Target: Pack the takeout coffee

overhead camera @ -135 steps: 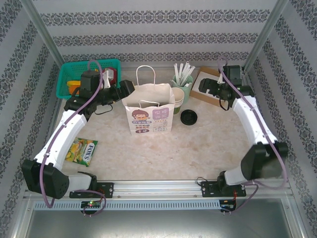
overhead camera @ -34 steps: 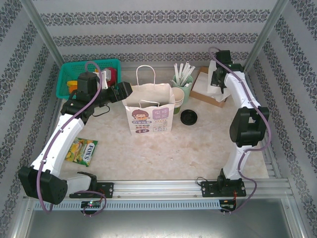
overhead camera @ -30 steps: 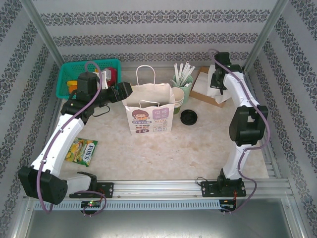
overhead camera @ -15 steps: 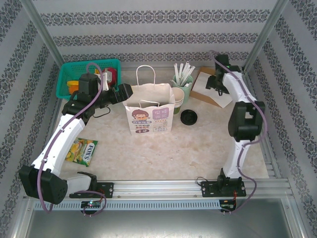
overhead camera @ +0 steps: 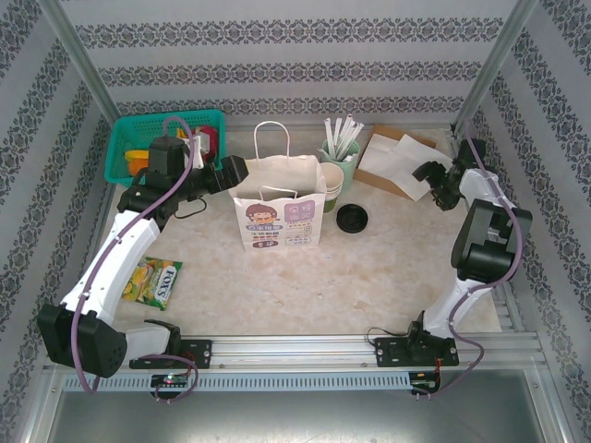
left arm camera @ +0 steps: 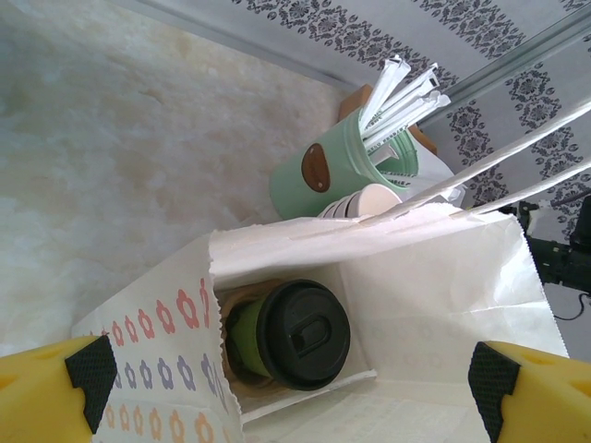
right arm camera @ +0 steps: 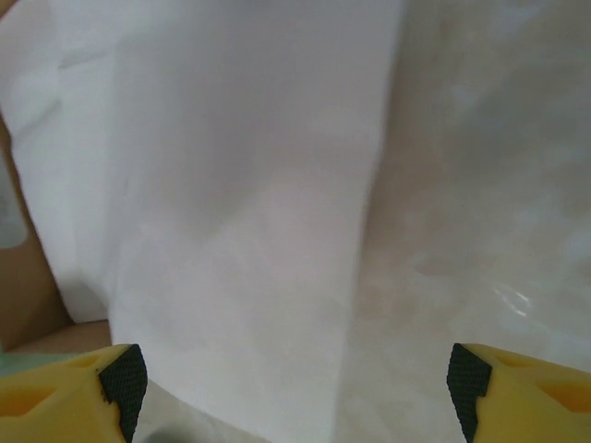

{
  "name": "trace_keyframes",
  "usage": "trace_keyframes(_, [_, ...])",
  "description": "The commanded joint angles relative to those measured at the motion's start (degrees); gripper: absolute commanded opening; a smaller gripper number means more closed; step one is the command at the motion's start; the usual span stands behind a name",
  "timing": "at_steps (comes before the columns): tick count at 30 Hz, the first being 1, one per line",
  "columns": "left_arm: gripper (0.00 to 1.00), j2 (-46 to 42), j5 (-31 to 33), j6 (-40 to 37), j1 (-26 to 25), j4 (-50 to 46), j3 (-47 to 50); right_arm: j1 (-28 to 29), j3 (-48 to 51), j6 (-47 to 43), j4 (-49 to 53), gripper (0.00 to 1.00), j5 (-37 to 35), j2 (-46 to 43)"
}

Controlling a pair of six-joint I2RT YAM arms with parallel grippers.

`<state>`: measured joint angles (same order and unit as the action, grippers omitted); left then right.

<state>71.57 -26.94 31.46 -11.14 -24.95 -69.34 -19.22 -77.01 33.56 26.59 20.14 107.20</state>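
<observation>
The takeout coffee (left arm camera: 294, 337), green-sided with a black lid, stands inside the open white paper bag (left arm camera: 434, 305) in a brown cardboard holder. My left gripper (left arm camera: 292, 392) hovers open over the bag's mouth, its pads (left arm camera: 92, 389) spread wider than the cup. From above, the left gripper (overhead camera: 233, 170) is at the upper left corner of the bag (overhead camera: 277, 217). My right gripper (overhead camera: 432, 181) is at the back right over a white paper sheet (right arm camera: 231, 231), open (right arm camera: 295, 380), with nothing between its fingers.
A loose black lid (overhead camera: 352, 218) lies right of the bag. A stack of lidless cups (overhead camera: 332, 187) and a green straw holder (overhead camera: 338, 152) stand behind it. A green basket (overhead camera: 129, 138) is back left, a snack packet (overhead camera: 155, 281) near left, brown board (overhead camera: 392, 148) back right.
My right gripper has closed slightly and swung right and nearer, off the brown board to the white sheet's edge. The left arm has barely moved.
</observation>
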Motion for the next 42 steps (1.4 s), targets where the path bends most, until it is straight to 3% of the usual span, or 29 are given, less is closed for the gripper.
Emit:
trace_keyframes(1, [1.00, -1.75, 0.94, -0.91, 0.33, 1.07, 0.63, -0.28, -1.21, 1.95, -6.55, 0.86, 4.11, 2.61])
trace_keyframes(10, [1.00, -1.93, 1.81, -0.97, 0.37, 0.19, 0.30, -0.65, -3.14, 1.18, -12.20, 0.87, 1.80, 7.58])
trace_keyframes(13, [1.00, -1.72, 2.06, -1.05, 0.33, -0.18, -0.13, -0.66, -3.14, 0.77, -13.92, 0.83, 0.76, 8.04])
trace_keyframes(17, [1.00, -1.72, 2.19, -1.05, 0.34, -0.19, -0.27, -0.77, -2.15, -1.04, -17.49, 0.69, -0.01, 6.87])
trace_keyframes(26, [1.00, -2.71, 2.76, -1.64, 0.37, -0.77, -0.28, -1.53, 0.32, -4.97, -21.49, 0.16, -0.62, 1.81])
trace_keyframes(31, [1.00, -3.74, 2.98, -2.15, 0.38, -0.82, 0.06, -1.62, 1.14, -6.62, -21.45, 0.01, -0.29, -1.96])
trace_keyframes(36, [1.00, -5.51, 4.39, -6.41, 0.33, -0.99, -0.94, -0.83, 3.58, -8.21, -23.26, 0.00, 4.37, -9.75])
trace_keyframes(40, [1.00, -7.85, 11.61, -14.50, 0.36, 0.43, -1.68, 2.24, 4.56, -13.05, -20.96, 0.00, 6.96, -19.47])
trace_keyframes(42, [1.00, -8.94, 10.11, -18.36, 0.37, 3.09, -2.08, 4.38, 4.77, -15.00, -19.70, 0.00, 7.39, -24.02])
